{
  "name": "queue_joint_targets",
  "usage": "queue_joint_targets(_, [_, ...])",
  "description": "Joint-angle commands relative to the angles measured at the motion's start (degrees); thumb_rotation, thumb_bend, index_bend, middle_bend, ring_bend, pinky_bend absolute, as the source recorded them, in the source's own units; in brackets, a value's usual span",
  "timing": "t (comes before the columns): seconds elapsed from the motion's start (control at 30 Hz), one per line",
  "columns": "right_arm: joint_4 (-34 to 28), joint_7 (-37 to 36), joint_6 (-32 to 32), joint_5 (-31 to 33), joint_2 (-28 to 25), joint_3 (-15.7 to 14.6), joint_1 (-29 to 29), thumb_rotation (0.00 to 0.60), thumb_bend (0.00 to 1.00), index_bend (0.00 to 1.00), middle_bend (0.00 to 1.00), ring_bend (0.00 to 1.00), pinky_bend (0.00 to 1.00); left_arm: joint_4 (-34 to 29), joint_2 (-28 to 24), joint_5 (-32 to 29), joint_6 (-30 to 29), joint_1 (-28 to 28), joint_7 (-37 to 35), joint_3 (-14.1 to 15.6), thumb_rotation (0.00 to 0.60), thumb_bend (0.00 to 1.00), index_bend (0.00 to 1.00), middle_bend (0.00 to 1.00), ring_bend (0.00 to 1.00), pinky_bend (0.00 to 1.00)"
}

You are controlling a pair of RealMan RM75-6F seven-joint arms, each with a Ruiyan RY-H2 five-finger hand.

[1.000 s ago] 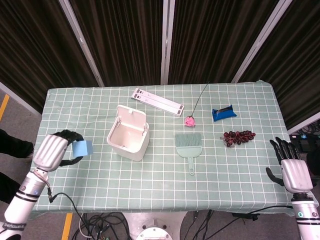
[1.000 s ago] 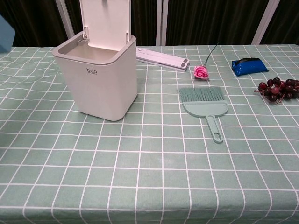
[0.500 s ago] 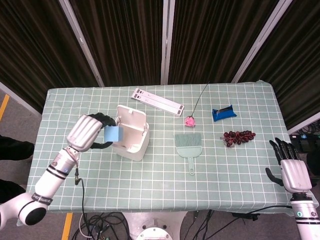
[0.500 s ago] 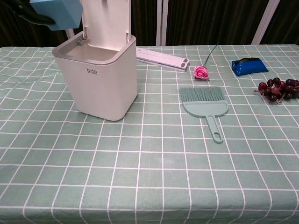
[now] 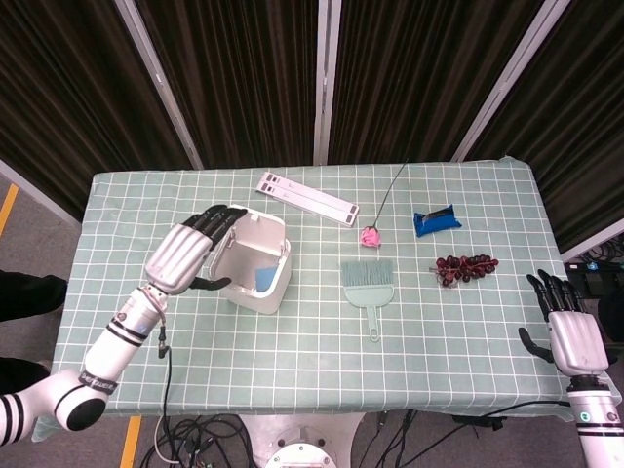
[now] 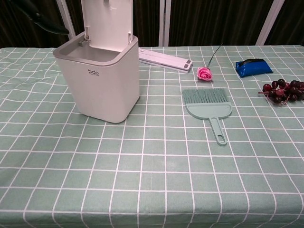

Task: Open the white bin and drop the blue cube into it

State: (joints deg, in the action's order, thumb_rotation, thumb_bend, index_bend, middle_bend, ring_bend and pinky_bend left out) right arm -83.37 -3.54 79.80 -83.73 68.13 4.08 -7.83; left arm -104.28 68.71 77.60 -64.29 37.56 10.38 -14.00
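The white bin [image 5: 255, 263] stands left of the table's middle with its lid [image 5: 256, 220] swung up and back; the chest view shows the bin [image 6: 99, 76] close by. The blue cube [image 5: 265, 279] lies inside the bin against its right wall. My left hand [image 5: 187, 252] hovers beside the bin's left rim, fingers spread and empty; only a dark fingertip [image 6: 47, 24] of it shows in the chest view. My right hand [image 5: 570, 330] hangs open past the table's right edge, fingers apart, holding nothing.
A green dustpan brush [image 5: 369, 284] lies right of the bin. A pink rose [image 5: 370, 235], a blue packet [image 5: 436, 221] and dark grapes [image 5: 464, 267] sit further right. A white strip [image 5: 306, 198] lies behind the bin.
My left hand let go of the blue cube, which dropped into the bin. The hand's fingers have spread and it sits slightly further over the bin's left rim.
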Motion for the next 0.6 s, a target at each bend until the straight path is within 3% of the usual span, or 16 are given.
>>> queue_joint_targets(0.03, [0.0, -0.1, 0.2, 0.0, -0.1, 0.0, 0.1, 0.600, 0.25, 0.00, 0.00, 0.00, 0.00, -1.0, -2.0, 0.5, -2.3, -2.5, 0.8, 1.7, 0.600, 0.00, 0.07, 0.12, 0.09, 0.30])
queue_joint_targets(0.2, [-0.1, -0.1, 0.5, -0.2, -0.2, -0.1, 0.3, 0.600, 0.25, 0.00, 0.00, 0.00, 0.00, -0.3, -3.8, 2.9, -10.6, -11.0, 2.7, 8.0, 0.600, 0.00, 0.09, 0.13, 0.09, 0.28])
queue_joint_targets(0.37, [-0.5, 0.5, 1.1, -1.0, -0.2, -0.2, 0.4, 0.600, 0.25, 0.00, 0.00, 0.00, 0.00, 5.9, -1.2, 5.1, -18.2, -19.8, 2.6, 14.5, 0.600, 0.00, 0.09, 0.13, 0.09, 0.24])
queue_joint_targets(0.6, [-1.1, 1.8, 2.0, -1.7, 0.0, -0.6, 0.7, 0.600, 0.25, 0.00, 0.00, 0.00, 0.00, 13.9, 3.1, 6.8, -24.1, -26.1, 0.4, 16.8, 0.600, 0.00, 0.09, 0.13, 0.08, 0.20])
